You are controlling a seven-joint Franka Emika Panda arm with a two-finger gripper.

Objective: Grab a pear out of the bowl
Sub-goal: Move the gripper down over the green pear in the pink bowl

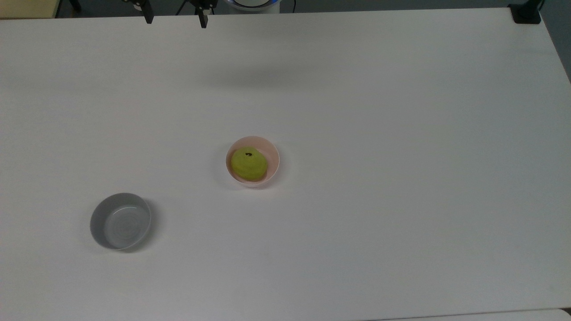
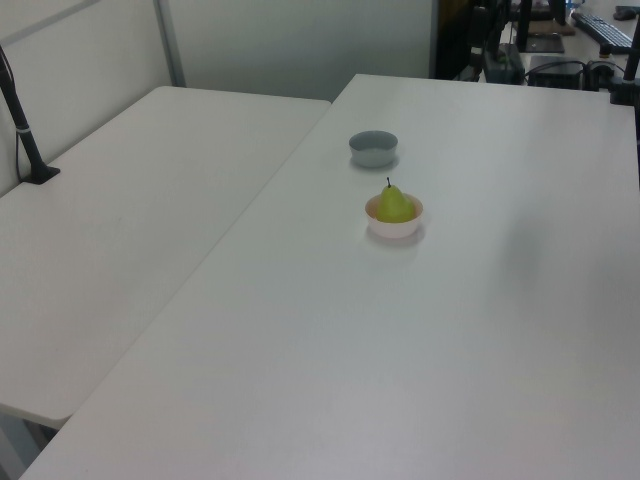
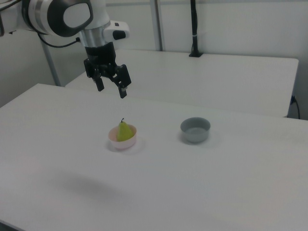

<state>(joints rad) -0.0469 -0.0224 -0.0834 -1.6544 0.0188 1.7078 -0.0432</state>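
White worktop (image 1: pixel 401 133) was seen spread across the top view, with the pale pink bowl (image 1: pixel 272 154) set near its middle. The pear (image 1: pixel 249 165) was held inside that bowl, its dark stem pointed up toward the camera. A grey bowl (image 1: pixel 120 220) was placed well apart from it, toward the top view's lower left. The two dark fingertips of the pincer (image 1: pixel 175 18) were caught at the upper edge, spread wide, well apart from both bowls.

From the left view, the same worktop (image 2: pixel 480 330) was shown beside a second white table (image 2: pixel 130 220) on the left view's left. The pear (image 2: pixel 394 205) was seen upright in the pink bowl (image 2: pixel 394 226), and the grey bowl (image 2: pixel 373 147) was found just beyond it.

From the right view, the pincer (image 3: pixel 110 88) was pictured hung above the worktop (image 3: pixel 216 183), its fingers held apart and closed on nothing, higher than the pear (image 3: pixel 124 131) and toward the right view's left of it. The pear was seated in the pink bowl (image 3: pixel 122 141), with the grey bowl (image 3: pixel 195 130) to the right view's right.
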